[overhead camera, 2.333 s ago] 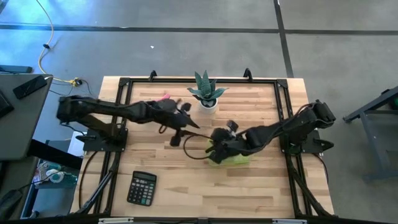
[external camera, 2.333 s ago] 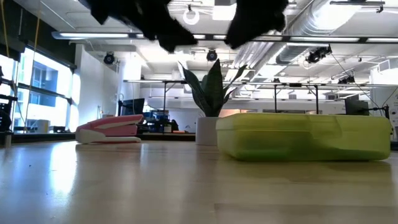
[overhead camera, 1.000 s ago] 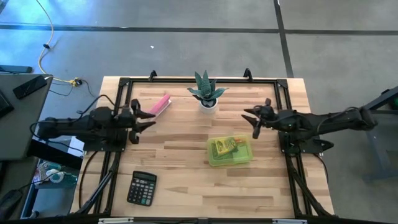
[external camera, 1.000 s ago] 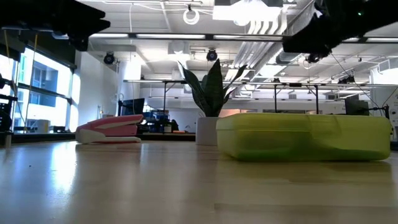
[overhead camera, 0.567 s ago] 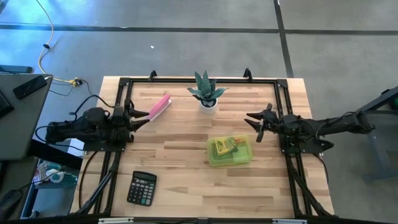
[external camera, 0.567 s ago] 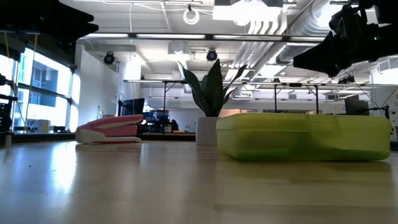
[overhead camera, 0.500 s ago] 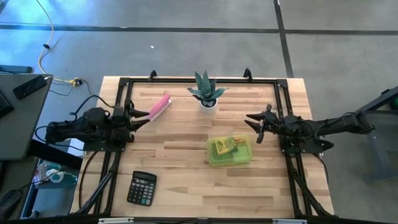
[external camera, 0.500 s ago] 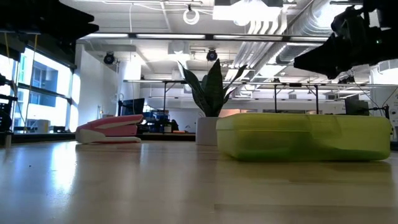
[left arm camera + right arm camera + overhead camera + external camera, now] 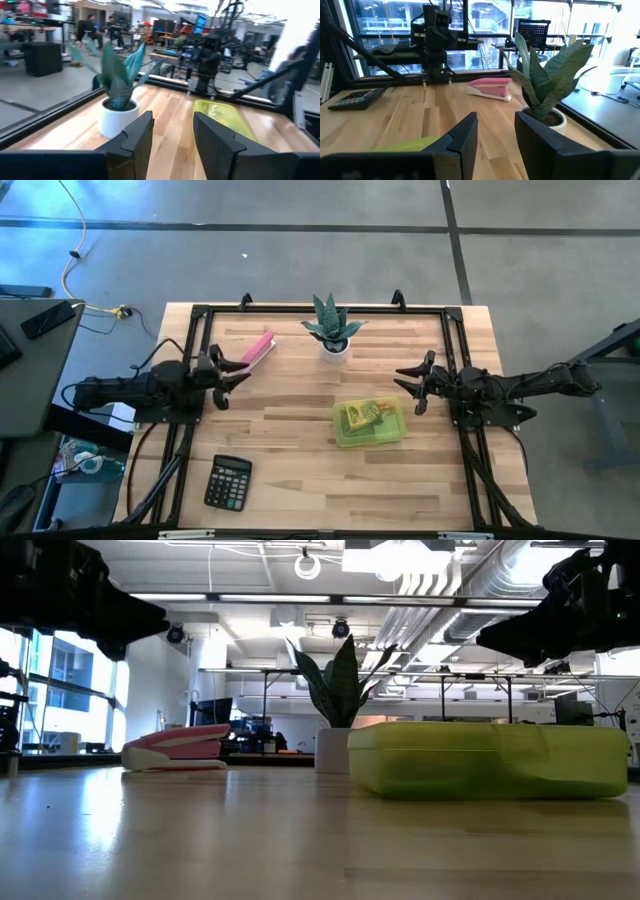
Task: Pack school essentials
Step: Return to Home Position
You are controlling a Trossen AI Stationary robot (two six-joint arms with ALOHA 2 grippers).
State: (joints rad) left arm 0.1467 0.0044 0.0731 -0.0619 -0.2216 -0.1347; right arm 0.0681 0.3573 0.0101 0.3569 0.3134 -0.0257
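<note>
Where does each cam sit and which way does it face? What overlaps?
High: above the table, straight down; both arms, left hand and right hand open.
Low: table height, level into the room; green box, plant, pink stapler; arm parts up top.
Left wrist: past left hand's fingers toward plant, green box, right arm.
Right wrist: past right hand's fingers toward plant, pink stapler, calculator, left arm.
Shared: all four see plant and green box.
</note>
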